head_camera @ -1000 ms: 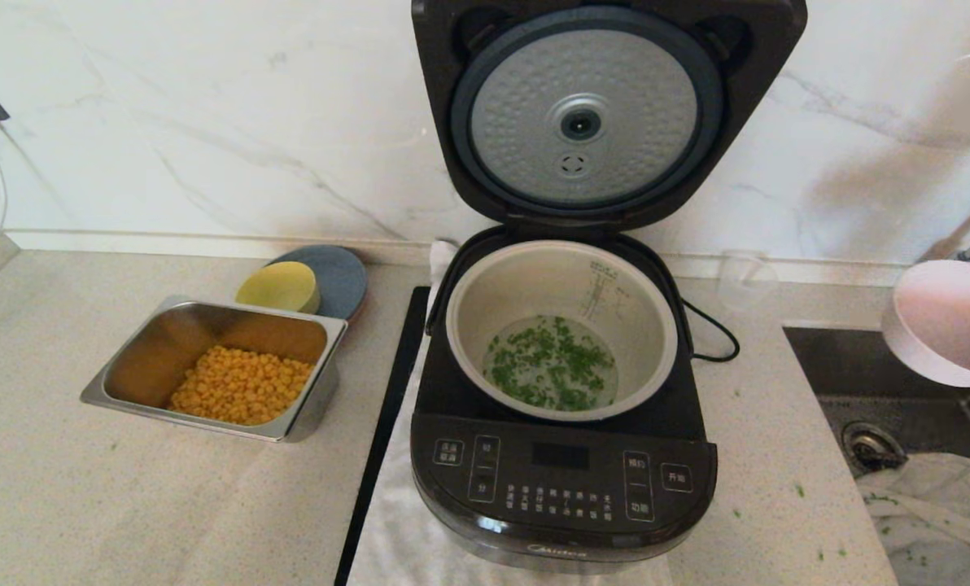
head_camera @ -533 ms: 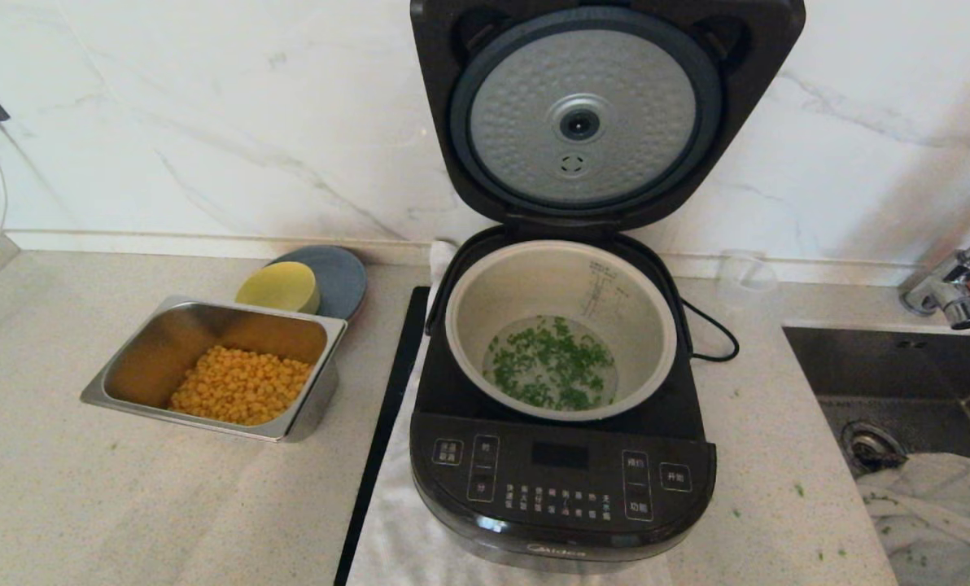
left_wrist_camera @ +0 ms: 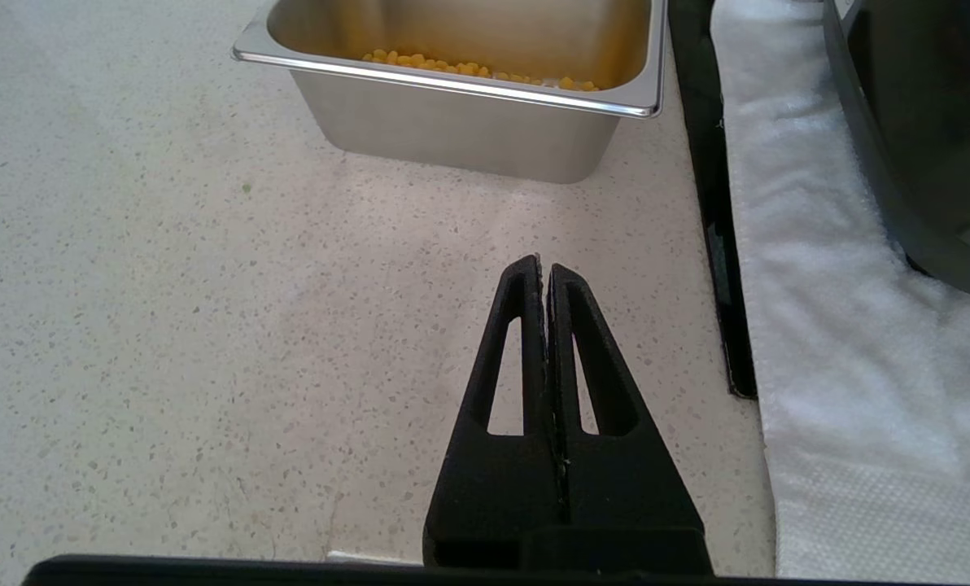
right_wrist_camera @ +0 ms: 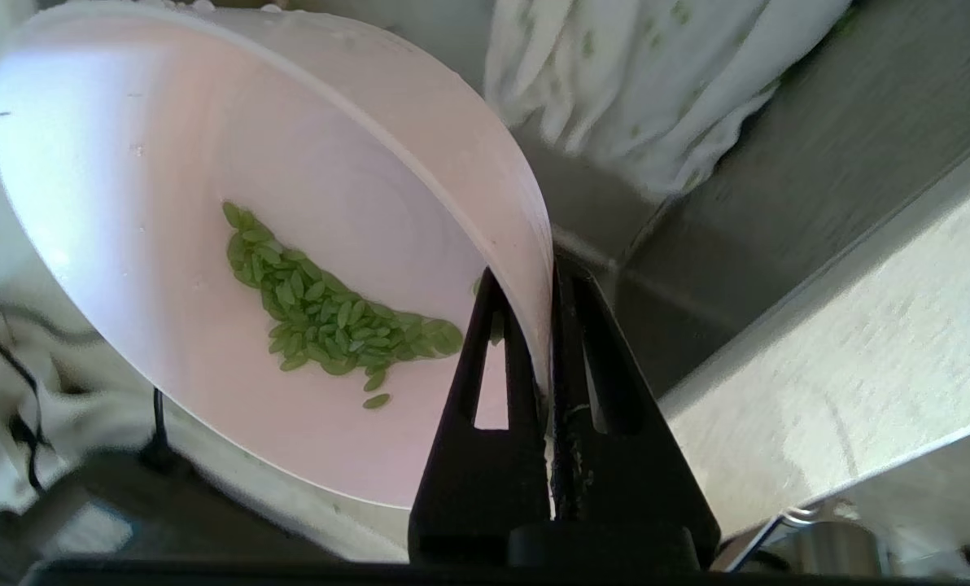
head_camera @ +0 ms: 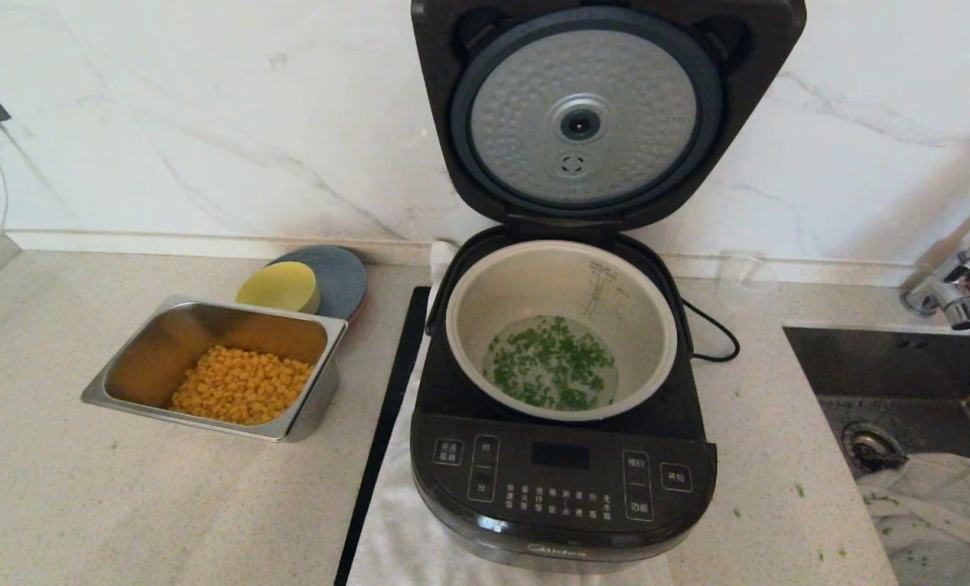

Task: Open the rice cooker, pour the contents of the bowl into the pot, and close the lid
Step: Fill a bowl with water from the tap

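The black rice cooker [head_camera: 562,480] stands mid-counter with its lid [head_camera: 587,114] swung up against the wall, silver disc facing me. Chopped green contents [head_camera: 550,373] lie on the bottom of the grey pot [head_camera: 562,325]. In the right wrist view my right gripper [right_wrist_camera: 543,281] is shut on the rim of the pale pink bowl [right_wrist_camera: 208,244], tilted over the sink, with some green bits [right_wrist_camera: 322,313] still stuck inside. The bowl and right gripper are outside the head view. My left gripper [left_wrist_camera: 542,268] is shut and empty above the counter near the steel tray.
A steel tray [head_camera: 216,368] of corn kernels [head_camera: 241,395] sits left of the cooker, with a yellow bowl [head_camera: 280,286] on a grey plate [head_camera: 340,277] behind it. The sink [head_camera: 908,382] holding a white cloth [head_camera: 932,521] lies to the right, by a faucet [head_camera: 953,293].
The pink bowl, held at the head view's right edge a second ago, has moved rightward out of that view. The cooker and tray have not moved.
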You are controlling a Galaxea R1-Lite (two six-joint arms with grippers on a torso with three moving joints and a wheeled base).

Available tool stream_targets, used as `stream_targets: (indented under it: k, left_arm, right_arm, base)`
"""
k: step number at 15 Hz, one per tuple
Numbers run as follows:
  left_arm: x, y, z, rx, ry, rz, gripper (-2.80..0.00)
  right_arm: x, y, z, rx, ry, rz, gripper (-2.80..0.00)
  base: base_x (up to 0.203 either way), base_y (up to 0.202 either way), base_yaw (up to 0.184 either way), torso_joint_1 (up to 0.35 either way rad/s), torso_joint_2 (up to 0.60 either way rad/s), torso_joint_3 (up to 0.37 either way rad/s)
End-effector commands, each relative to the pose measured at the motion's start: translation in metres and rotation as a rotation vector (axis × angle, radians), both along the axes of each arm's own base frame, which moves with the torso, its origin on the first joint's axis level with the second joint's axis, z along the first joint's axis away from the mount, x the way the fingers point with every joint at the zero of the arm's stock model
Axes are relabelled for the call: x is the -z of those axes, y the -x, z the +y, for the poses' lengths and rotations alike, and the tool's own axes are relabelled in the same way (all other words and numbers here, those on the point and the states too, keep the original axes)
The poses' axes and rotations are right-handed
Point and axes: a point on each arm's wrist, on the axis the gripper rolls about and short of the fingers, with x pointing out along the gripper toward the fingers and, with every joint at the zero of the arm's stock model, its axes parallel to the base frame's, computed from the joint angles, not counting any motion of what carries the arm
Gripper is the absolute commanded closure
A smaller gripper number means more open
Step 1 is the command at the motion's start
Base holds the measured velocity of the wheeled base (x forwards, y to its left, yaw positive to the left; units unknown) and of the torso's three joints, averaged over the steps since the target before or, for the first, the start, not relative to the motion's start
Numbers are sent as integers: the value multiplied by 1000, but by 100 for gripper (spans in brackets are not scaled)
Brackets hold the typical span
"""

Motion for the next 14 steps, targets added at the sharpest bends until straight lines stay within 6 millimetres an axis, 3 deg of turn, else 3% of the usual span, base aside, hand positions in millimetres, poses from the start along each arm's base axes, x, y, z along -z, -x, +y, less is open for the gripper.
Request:
stream_targets:
  k: [1,4,14]
  left_arm:
    - [2,-1,0,0,0,7,0]
    - [2,-1,0,0,0,7,0]
    - [2,-1,0,0,0,7,0]
  right_arm:
    - [21,0,-26,34,-36,10,0]
    - [27,-4,-42,50,-31,3,0]
    - [32,-21,-65,70,-6,-23,0]
  base:
    - [0,0,0,0,0,0]
    - [0,0,0,0,0,0]
    - [0,0,0,0,0,0]
